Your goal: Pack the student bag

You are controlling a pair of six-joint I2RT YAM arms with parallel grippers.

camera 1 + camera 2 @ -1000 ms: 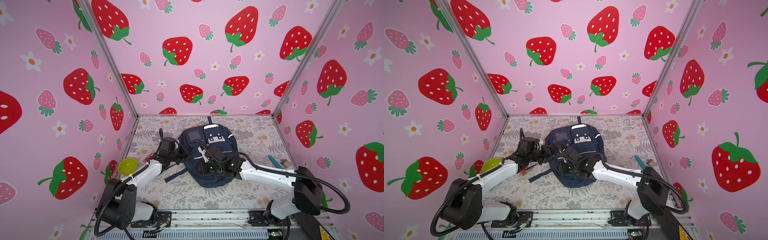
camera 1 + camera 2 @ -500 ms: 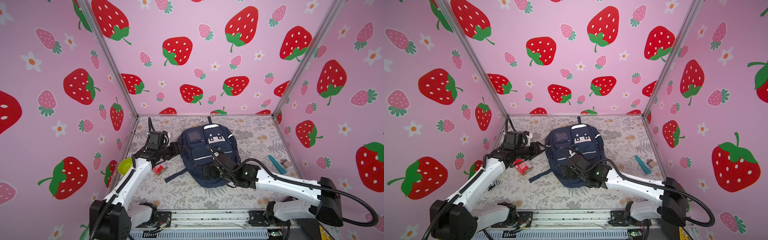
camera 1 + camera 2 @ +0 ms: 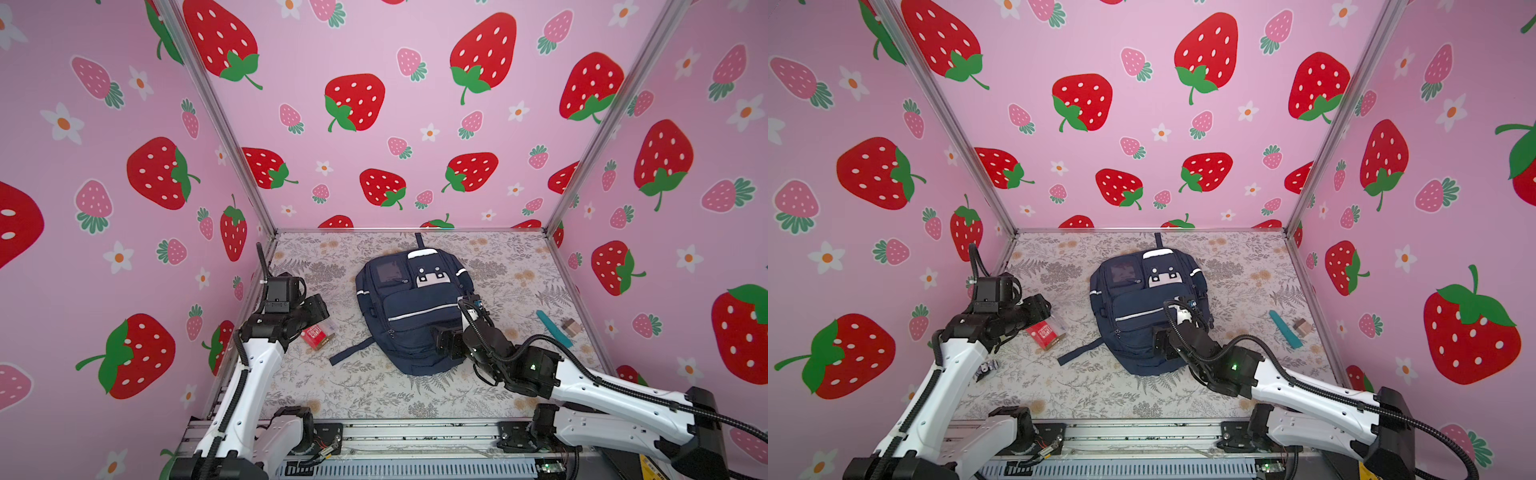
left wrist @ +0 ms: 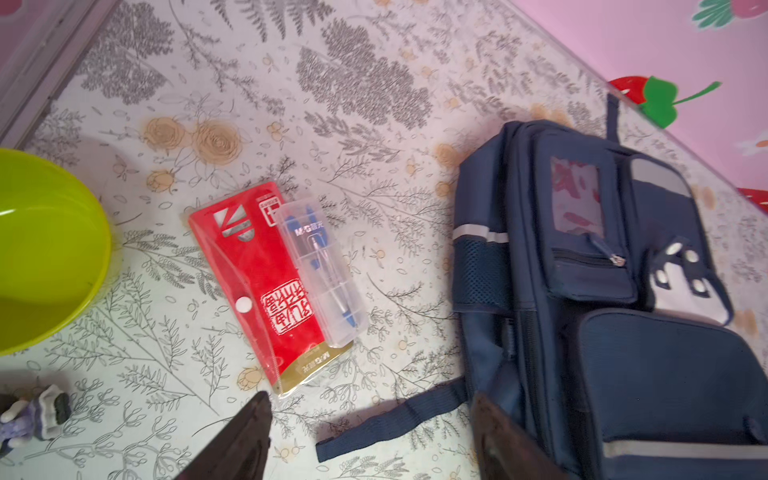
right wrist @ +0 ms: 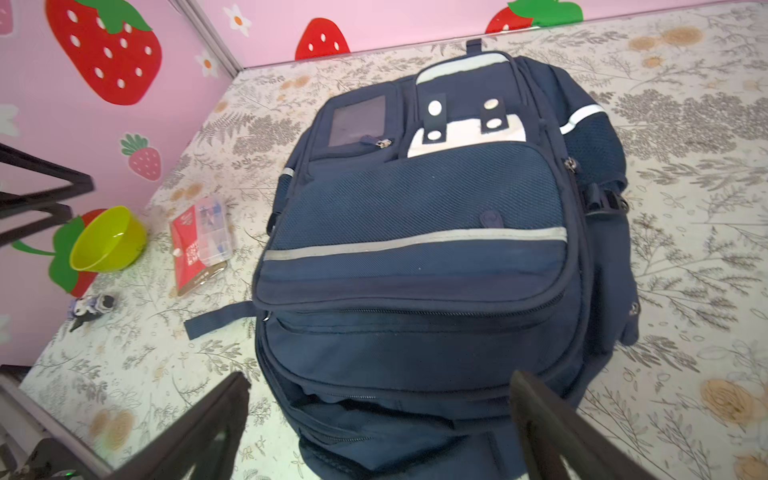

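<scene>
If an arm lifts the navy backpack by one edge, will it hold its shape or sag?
Probably sags: the student bag is soft fabric, lying slumped flat. Its loose strap would likely trail and drag. Lying flat and broad, it should slide rather than roll or tip.

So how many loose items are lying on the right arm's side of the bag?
2: a teal stick and a small brown block beside it, both near the right wall. The right arm may hide more.
</scene>
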